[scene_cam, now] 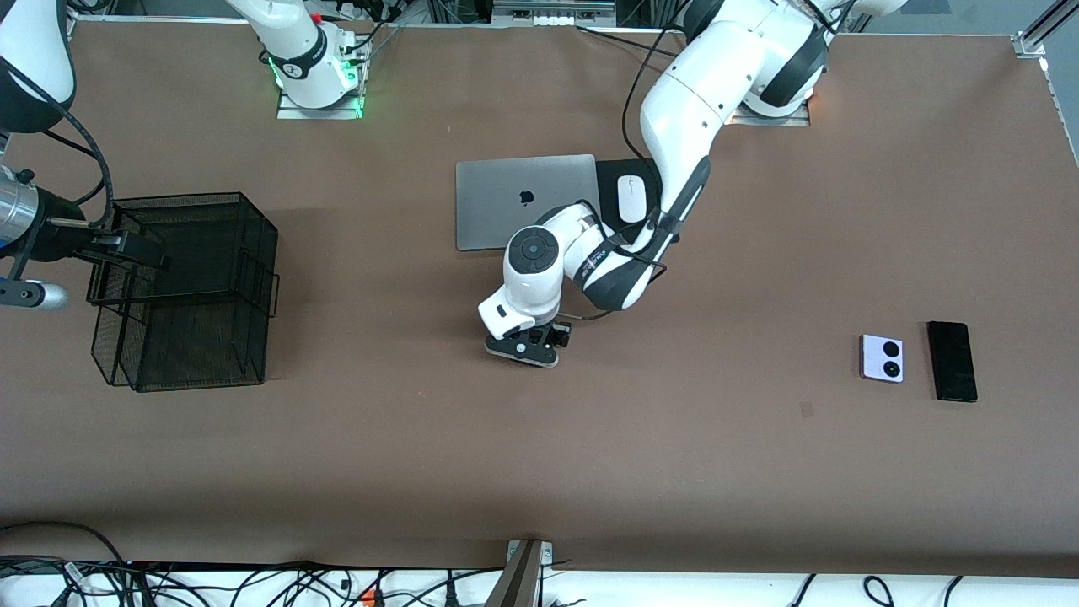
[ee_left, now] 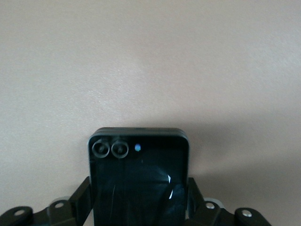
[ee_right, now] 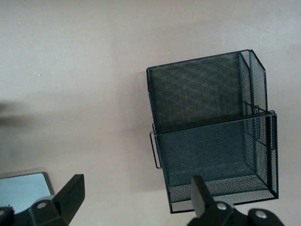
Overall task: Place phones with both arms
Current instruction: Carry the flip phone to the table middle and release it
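My left gripper (scene_cam: 524, 346) is low over the middle of the table, opening around the small black folded phone (ee_left: 139, 169). Its fingers (ee_left: 81, 201) are at the phone's two sides in the left wrist view (ee_left: 139, 188). In the front view the hand hides this phone. The lilac-white phone with two black circles (scene_cam: 882, 358) and the long black slab phone (scene_cam: 952, 361) lie side by side at the left arm's end of the table. My right gripper (scene_cam: 135, 247) hangs open and empty over the black mesh basket (scene_cam: 185, 287); the right wrist view (ee_right: 136, 186) shows its fingers wide apart.
A grey laptop (scene_cam: 523, 206) lies closed between the arms' bases and my left gripper, with a white mouse (scene_cam: 631, 198) on a black pad (scene_cam: 614, 171) beside it. The basket (ee_right: 211, 136) stands at the right arm's end of the table. Cables run along the table's near edge.
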`<state>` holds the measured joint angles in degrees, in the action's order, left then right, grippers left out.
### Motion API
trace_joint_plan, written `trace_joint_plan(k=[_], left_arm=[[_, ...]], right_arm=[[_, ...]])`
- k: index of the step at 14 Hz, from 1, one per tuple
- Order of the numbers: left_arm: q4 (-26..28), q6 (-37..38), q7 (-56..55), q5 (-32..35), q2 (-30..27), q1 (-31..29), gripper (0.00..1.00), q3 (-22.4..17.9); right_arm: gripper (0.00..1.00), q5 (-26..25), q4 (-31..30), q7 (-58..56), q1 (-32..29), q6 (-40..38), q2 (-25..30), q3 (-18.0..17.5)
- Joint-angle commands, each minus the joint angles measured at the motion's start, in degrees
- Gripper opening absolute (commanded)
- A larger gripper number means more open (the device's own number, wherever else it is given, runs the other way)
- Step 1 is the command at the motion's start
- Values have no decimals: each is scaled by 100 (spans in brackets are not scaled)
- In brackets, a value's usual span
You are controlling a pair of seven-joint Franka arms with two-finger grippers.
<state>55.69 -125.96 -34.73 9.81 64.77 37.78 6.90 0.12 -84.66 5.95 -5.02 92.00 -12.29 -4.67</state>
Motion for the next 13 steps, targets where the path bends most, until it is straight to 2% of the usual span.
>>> trace_joint_plan(k=[1, 4, 7, 13], left_arm=[[-278, -112, -183, -50, 123, 63, 100, -136], [-287, 114, -201, -94, -105, -68, 100, -136], [-287, 835, -140, -85, -456, -297, 100, -75], [-261, 2092, 1501, -32, -852, -815, 100, -136]], right_arm=[[100, -38, 64, -59, -34, 20, -19, -7], [100, -38, 64, -50, -43, 20, -28, -7], [100, -38, 64, -50, -43, 37, -28, -7], [100, -38, 64, -24, -43, 38, -28, -7]])
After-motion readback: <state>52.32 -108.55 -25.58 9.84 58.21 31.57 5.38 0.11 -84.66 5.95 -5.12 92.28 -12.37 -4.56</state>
